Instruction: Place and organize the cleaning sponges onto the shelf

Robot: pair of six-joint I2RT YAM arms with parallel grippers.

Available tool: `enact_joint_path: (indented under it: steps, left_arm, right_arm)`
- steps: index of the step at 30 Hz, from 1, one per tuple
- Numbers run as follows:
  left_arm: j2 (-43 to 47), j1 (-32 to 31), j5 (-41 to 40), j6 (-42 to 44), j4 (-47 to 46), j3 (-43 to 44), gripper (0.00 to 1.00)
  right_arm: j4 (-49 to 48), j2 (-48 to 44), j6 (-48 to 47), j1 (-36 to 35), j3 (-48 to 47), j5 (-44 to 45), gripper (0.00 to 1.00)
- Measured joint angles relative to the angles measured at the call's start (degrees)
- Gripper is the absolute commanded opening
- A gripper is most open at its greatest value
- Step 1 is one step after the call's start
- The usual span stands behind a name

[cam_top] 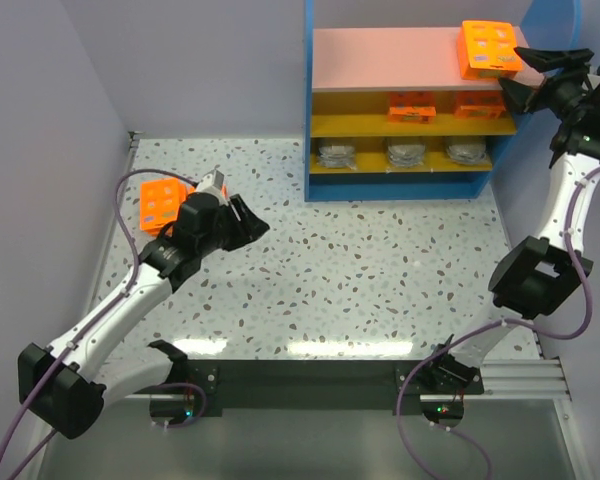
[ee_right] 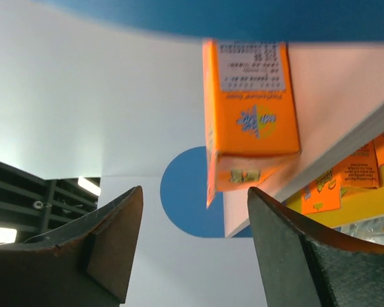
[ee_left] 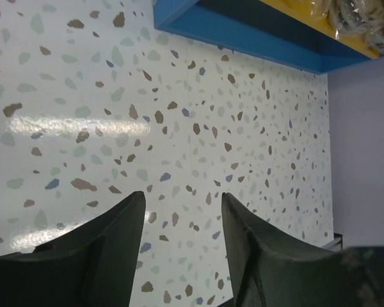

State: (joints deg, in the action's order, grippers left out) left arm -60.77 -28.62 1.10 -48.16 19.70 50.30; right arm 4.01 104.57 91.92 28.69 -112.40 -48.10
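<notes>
The shelf (cam_top: 372,58) stands at the back right. One orange sponge pack (cam_top: 490,48) lies on its pink top board, near the right end. Two orange packs (cam_top: 412,106) (cam_top: 478,104) lie on the upper yellow board. Three wrapped grey pads (cam_top: 408,152) lie on the lower yellow board. My right gripper (cam_top: 516,72) is open and empty, just right of the top pack (ee_right: 253,115), which sits beyond my open fingers (ee_right: 195,195). Orange packs (cam_top: 161,203) lie on the table at the left, partly hidden by my left arm. My left gripper (cam_top: 250,220) is open and empty above the speckled table (ee_left: 182,204).
The shelf's blue base (ee_left: 243,32) and a wrapped grey pad (ee_left: 358,19) show at the top of the left wrist view. Pale walls close the table on the left, back and right. A black rail (cam_top: 310,385) with the arm bases runs along the near edge.
</notes>
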Motion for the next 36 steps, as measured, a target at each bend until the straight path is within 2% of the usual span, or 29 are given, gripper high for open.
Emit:
enact_joint_path:
  steps: [4, 8, 12, 16, 19, 22, 26, 31, 36]
  left_arm:
    - [-0.1, 3.3, -1.5, 1.4, 2.6, 3.7, 0.67]
    - [-2.1, 12.3, -0.9, 4.1, 3.7, 7.4, 0.69]
    - [-9.0, 23.2, 0.9, 7.5, 3.9, 11.3, 0.68]
    - [-17.5, 29.8, 0.9, 10.7, 4.7, 15.0, 0.66]
    - [-23.2, 33.4, -0.3, 11.8, 4.8, 18.3, 0.64]
    - [-28.0, 35.9, -1.1, 11.9, 4.6, 21.9, 0.6]
    - [-36.0, 36.5, -2.6, 12.3, 4.4, 29.6, 0.55]
    - [-44.9, 36.7, -11.0, 12.2, 7.7, 41.6, 0.54]
    - [-47.4, 41.0, -16.8, 9.9, 11.8, 44.0, 0.49]
  right_arm:
    - [3.7, -5.7, -3.0, 0.1, 2.6, 0.0, 0.73]
    - [11.1, -16.0, -10.8, -2.0, 7.3, 1.7, 0.74]
    - [19.5, -30.1, -21.8, -11.9, 16.5, 5.6, 0.75]
    - [24.9, -42.7, -30.0, -24.0, 31.4, 7.7, 0.75]
    - [30.7, -50.3, -34.9, -27.6, 43.2, 9.1, 0.75]
    - [36.9, -53.7, -39.2, -28.1, 50.8, 9.7, 0.75]
    - [42.9, -57.0, -43.5, -28.0, 55.3, 9.6, 0.75]
    - [44.9, -59.1, -46.5, -28.1, 57.7, 9.6, 0.75]
    - [45.2, -59.2, -47.6, -28.1, 59.2, 9.6, 0.75]
